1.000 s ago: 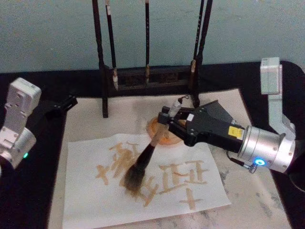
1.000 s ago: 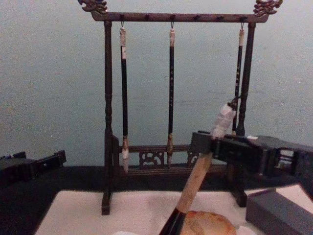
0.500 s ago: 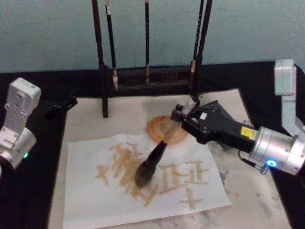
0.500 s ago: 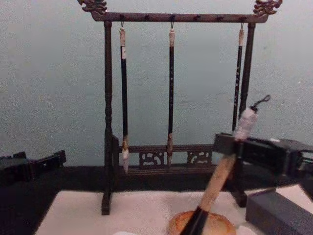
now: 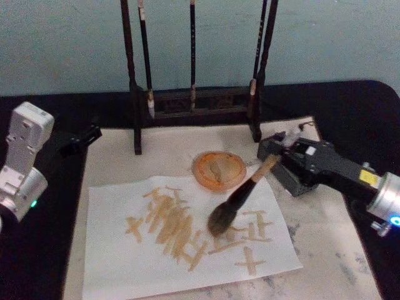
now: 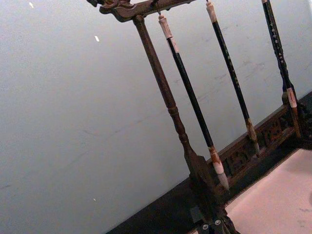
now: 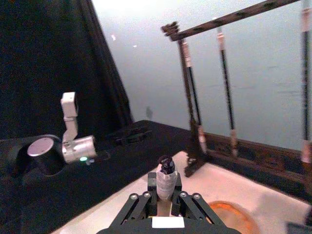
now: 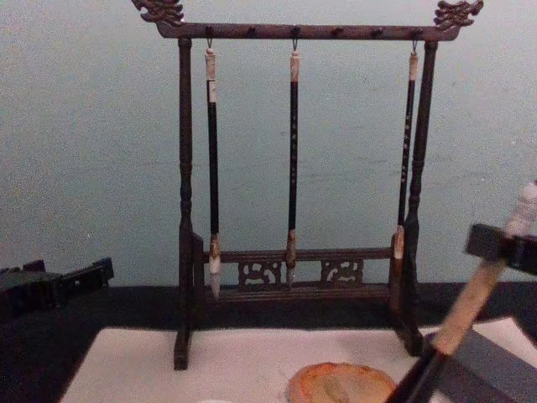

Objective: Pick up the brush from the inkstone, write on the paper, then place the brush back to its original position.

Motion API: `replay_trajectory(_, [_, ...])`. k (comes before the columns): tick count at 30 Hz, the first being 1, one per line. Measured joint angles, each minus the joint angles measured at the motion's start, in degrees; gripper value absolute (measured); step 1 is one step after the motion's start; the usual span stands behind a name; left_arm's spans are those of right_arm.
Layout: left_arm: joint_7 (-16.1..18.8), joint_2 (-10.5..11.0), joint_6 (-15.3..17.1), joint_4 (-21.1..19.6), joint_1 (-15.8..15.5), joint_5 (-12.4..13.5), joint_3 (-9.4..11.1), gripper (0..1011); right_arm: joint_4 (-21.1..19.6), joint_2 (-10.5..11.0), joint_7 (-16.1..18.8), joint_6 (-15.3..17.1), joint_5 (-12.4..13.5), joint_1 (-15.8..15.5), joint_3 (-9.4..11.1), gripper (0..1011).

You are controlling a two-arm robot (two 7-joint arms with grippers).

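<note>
The brush [image 5: 240, 195] slants over the paper [image 5: 125, 262]. Its bushy dark bristles [image 5: 219, 223] are down at the sheet, beside the tan strokes written on the right. My right gripper [image 5: 275, 156] is shut on the top of the tan handle, reaching in from the right. In the right wrist view the white end cap [image 7: 165, 182] sticks up between the fingers [image 7: 139, 204]. The chest view shows the handle [image 8: 470, 300] slanting up to the right gripper [image 8: 502, 245]. The round orange inkstone [image 5: 219, 170] sits just behind the paper. My left gripper [image 5: 76, 139] stays parked at the far left.
A dark wooden brush rack [image 5: 194, 103] with three thin hanging brushes [image 8: 294, 159] stands at the back of the pale felt mat [image 5: 325, 250]. Black cloth [image 5: 37, 262] surrounds the mat. The left wrist view shows the rack post [image 6: 168, 97] close by.
My right gripper has pulled back to the right with the brush. The bristles have moved from the left group of strokes across to the right side of the paper. The left arm has not moved.
</note>
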Motion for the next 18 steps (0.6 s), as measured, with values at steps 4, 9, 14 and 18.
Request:
replay_trajectory(4, [0.0, 0.0, 0.0, 0.0, 0.0, 0.0, 0.0, 1002, 0.1, 1.1, -0.2, -1.2, 1.2, -2.6, 2.6, 163])
replay_trajectory(9, [0.0, 0.0, 0.0, 0.0, 0.0, 0.0, 0.0, 1002, 0.0, 1.9, -0.5, -2.1, 2.1, -4.8, 5.2, 161])
replay_trajectory(14, [0.0, 0.0, 0.0, 0.0, 0.0, 0.0, 0.0, 1002, -0.9, 2.1, -0.3, -2.6, 2.6, -6.3, 6.9, 161])
replay_trajectory(18, [0.0, 0.0, 0.0, 0.0, 0.0, 0.0, 0.0, 1002, -1.9, 2.0, 0.4, -2.7, 2.8, -6.5, 7.4, 161])
